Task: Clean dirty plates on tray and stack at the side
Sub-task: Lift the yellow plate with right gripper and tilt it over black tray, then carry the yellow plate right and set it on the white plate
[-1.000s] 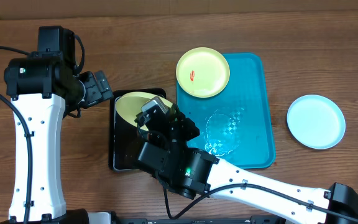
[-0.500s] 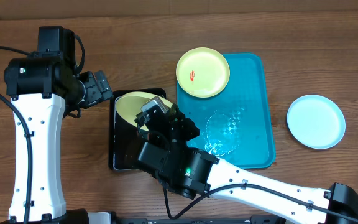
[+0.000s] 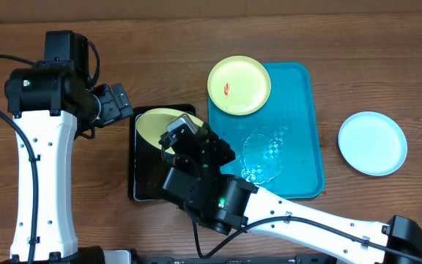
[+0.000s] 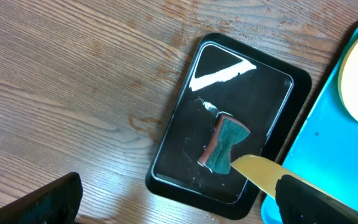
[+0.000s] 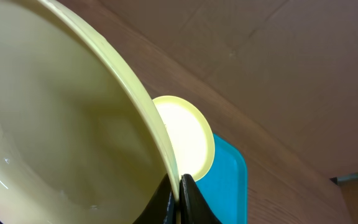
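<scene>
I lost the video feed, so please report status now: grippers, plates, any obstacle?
Left gripper open, empty. Right gripper shut on rim of round yellow-green plate, tilted over black rectangular tray. Green sponge lies in that tray; no other obstacle seen.

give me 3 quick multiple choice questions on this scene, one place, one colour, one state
1. Where is the sponge? A) black tray B) blue tray C) bare table
2. What colour is the lone plate far right? A) red B) pale blue C) black
3. The right gripper is: A) open B) shut on the sponge C) shut on the yellow plate
1 A, it lies inside that tray. 2 B, plainly pale blue. 3 C, it pinches the rim.
</scene>
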{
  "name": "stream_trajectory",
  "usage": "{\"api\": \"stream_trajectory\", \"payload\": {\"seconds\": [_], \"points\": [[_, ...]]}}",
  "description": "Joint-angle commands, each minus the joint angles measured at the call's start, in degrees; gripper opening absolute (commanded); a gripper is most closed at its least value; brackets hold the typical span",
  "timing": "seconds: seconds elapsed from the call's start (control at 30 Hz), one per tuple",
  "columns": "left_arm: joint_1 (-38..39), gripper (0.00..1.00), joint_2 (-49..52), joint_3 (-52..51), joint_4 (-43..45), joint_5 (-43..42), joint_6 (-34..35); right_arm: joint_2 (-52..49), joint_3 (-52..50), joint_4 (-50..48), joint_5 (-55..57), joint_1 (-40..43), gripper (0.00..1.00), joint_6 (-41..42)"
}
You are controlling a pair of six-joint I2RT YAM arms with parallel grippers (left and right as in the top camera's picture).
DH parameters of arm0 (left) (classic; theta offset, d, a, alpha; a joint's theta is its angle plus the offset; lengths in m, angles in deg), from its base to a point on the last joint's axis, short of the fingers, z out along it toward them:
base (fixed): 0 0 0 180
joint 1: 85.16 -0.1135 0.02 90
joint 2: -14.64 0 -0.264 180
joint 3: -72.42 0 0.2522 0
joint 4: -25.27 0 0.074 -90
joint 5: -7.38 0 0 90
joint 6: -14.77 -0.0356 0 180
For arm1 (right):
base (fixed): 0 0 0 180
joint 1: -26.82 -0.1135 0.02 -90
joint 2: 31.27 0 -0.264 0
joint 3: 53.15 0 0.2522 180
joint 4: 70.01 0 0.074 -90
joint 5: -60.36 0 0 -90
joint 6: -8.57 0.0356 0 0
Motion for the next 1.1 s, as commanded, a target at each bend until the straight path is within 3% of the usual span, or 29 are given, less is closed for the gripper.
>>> {"api": "stream_trajectory", "payload": {"seconds": [0.0,0.13,0.27,0.47,0.57,1.07], "points": [[-0.22,1.00,-0.44,1.07,-0.13,0.31,-1.53,-0.13,1.60,-0.28,1.36,-0.09,0.04,0.22],[-0.22,1.00,-0.44,1.07,-0.13,0.31,-1.53,-0.13,1.60,1.42,-3.30,2.34,0.04,9.09],[-0.22,1.00,-0.44,1.07,-0.13,0.31,-1.53,-0.13,1.60,2.47,-24.06,9.90,0.04,18.67],[-0.22,1.00,-0.44,1.07,-0.13,0.31,-1.53,0.96,2.80,2.19,-53.99,25.68,0.04,21.59],[-0.22,1.00,-0.46,1.07,-0.13,0.31,-1.53,2.40,4.15,4.68,-62.86,35.58,0.04,23.21],[-0.22,1.00,-0.44,1.07,-0.11,0.31,-1.53,-0.74,4.17,20.06,-62.45,92.96,0.04,23.76]]}}
